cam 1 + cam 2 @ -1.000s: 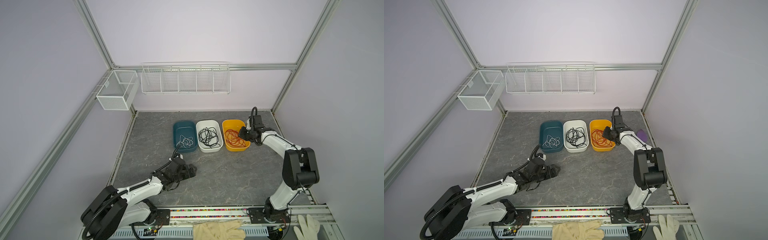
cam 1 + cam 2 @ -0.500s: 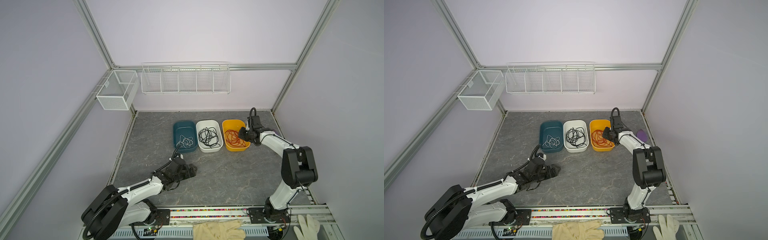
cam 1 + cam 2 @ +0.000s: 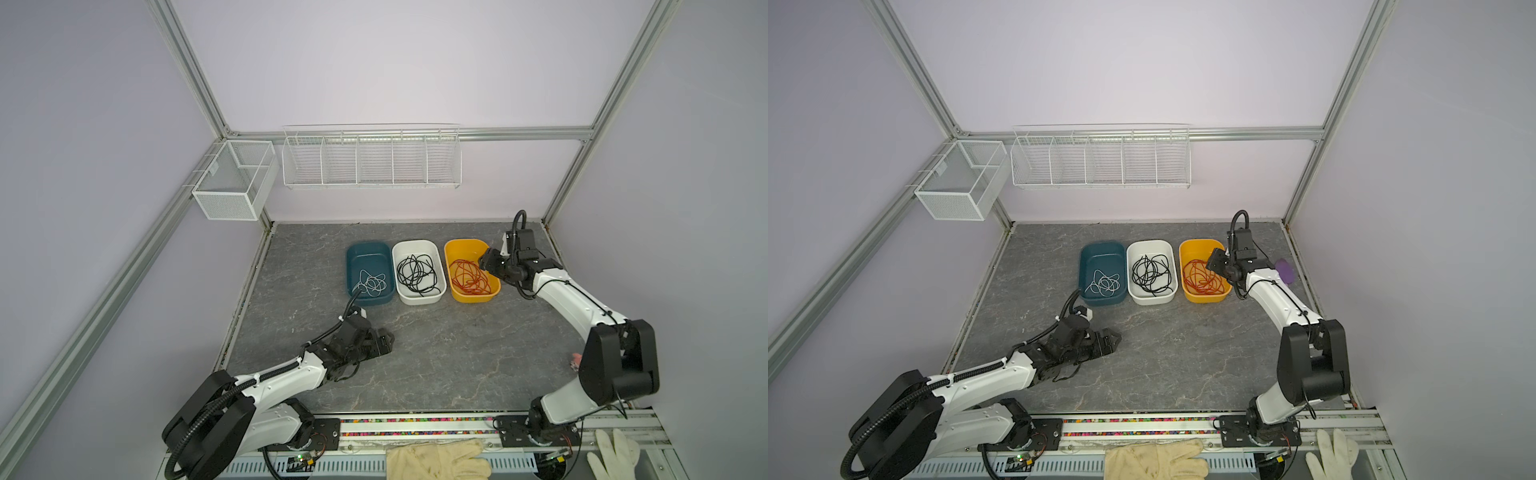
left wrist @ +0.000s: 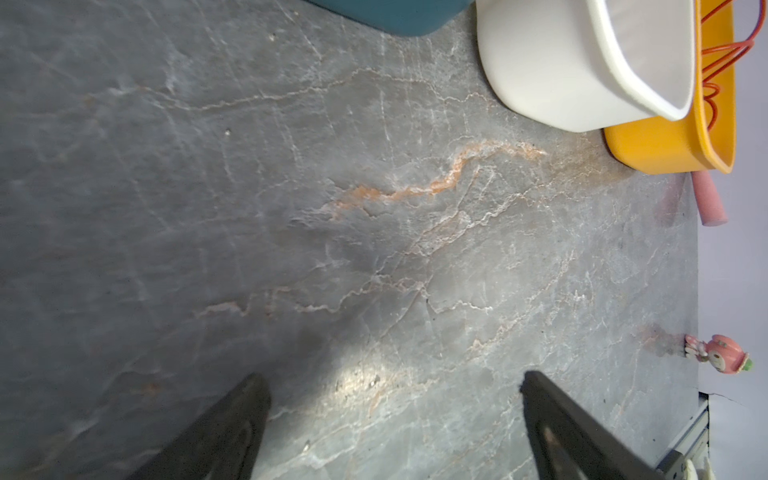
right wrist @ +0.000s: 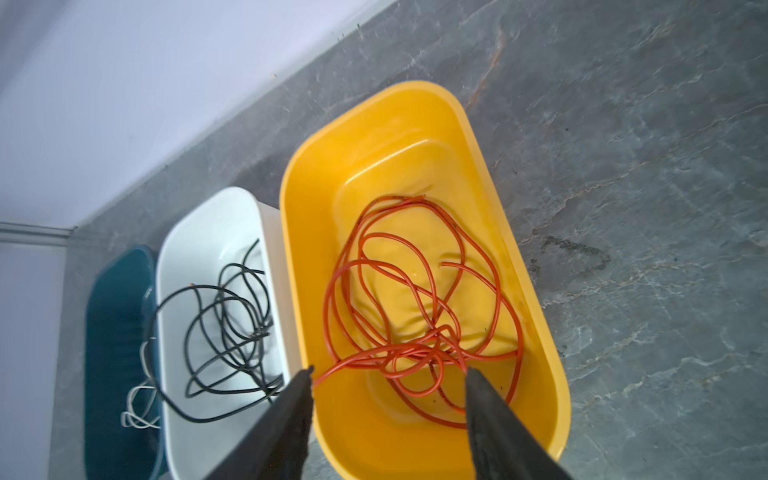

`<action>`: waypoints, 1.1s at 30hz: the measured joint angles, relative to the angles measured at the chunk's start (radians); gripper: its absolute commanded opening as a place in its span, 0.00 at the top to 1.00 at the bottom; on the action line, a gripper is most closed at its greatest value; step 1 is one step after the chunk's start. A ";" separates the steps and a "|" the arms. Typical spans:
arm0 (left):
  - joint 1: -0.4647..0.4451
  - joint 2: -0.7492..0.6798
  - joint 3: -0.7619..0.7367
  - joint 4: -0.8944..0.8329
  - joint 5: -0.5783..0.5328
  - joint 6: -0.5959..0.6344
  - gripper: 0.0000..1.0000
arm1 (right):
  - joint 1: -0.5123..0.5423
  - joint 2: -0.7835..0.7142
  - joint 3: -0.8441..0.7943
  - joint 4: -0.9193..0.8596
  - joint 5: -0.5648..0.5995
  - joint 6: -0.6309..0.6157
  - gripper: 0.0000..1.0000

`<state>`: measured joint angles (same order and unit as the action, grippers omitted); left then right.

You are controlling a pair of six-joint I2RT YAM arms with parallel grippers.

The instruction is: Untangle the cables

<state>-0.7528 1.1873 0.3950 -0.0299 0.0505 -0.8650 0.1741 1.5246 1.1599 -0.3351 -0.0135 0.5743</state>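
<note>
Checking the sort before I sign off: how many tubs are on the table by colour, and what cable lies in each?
Teal tub, with loose white cable inside: 1
White tub, with loose black cable inside: 1
Yellow tub, with loose red-orange cable inside: 1
Total: 3 tubs

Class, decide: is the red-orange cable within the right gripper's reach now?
Probably yes: the right gripper hangs open over the yellow bin, with nothing covering the red-orange cable.

three tubs [image 3: 368, 258] [image 3: 415, 248] [image 3: 464, 249], three cable tangles [image 3: 371, 284] [image 3: 417, 274] [image 3: 469, 278], two wire baskets [image 3: 237, 183] [image 3: 372, 160], two gloves [image 3: 436, 459] [image 3: 611, 453]
</note>
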 measured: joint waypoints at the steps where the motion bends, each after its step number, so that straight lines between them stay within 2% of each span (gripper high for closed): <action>1: 0.000 0.000 0.003 -0.007 0.000 0.002 0.05 | 0.001 -0.021 0.000 -0.005 0.002 -0.001 0.25; 11: 0.000 0.028 0.040 -0.051 -0.004 0.006 0.05 | 0.006 -0.159 0.000 -0.073 -0.002 -0.031 0.06; 12: 0.000 0.031 0.042 -0.051 -0.005 0.007 0.05 | 0.006 -0.177 0.000 -0.080 -0.004 -0.034 0.02; 17: 0.000 0.034 0.053 -0.058 -0.007 0.010 0.05 | 0.007 -0.254 0.000 -0.134 -0.021 -0.058 0.11; 24: 0.000 0.017 0.060 -0.077 -0.027 0.013 0.05 | 0.011 -0.378 -0.057 -0.213 0.003 -0.103 0.11; 33: 0.000 -0.003 0.141 -0.126 -0.058 0.030 0.04 | 0.011 -0.533 -0.127 -0.282 0.037 -0.121 0.12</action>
<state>-0.7528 1.1847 0.5362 -0.1558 -0.0074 -0.8352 0.1852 0.9916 1.0332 -0.6170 0.0238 0.4534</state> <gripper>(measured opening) 0.956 0.885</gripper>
